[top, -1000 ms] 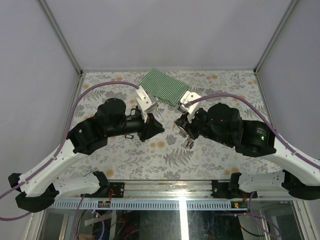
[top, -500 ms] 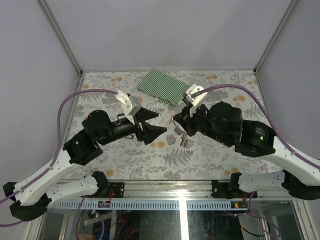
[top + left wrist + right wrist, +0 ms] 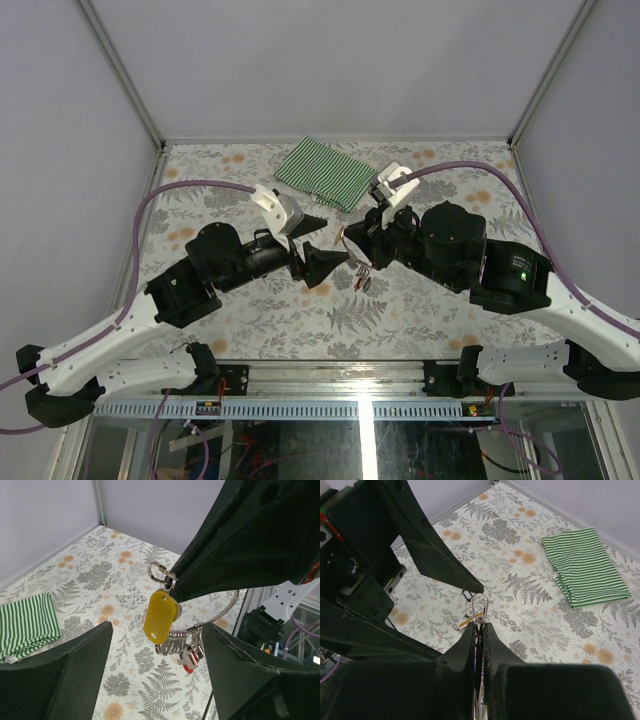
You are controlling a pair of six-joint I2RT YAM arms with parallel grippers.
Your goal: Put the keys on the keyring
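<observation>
Two grippers are brought together over the middle of the table, a surface printed with grey ferns and orange flowers. The right gripper is clamped on the keyring, its black fingers pressed together with only thin metal pinched between them, as seen in the right wrist view. The bunch is hung below that fingertip, clear of the table.

Thin silver wire rings are stacked side by side in a short row, and a small red tag of glossy plastic is hung beneath them. A yellow tag, oblong with rounded ends and a small hole near its lower end, is held with its long axis near upright, the lower end tilted slightly to the left in the left wrist view. The face turned to that camera is plain yellow. A silver snap hook is seen at the top, and a longer wire loop is curved away behind. Which silver pieces are keys cannot be told.

The left gripper is spread wide, one black wedge-shaped finger on either side of the bunch, apart from it.

A green-and-white striped cloth, folded flat, is laid at the far edge of the table.
</observation>
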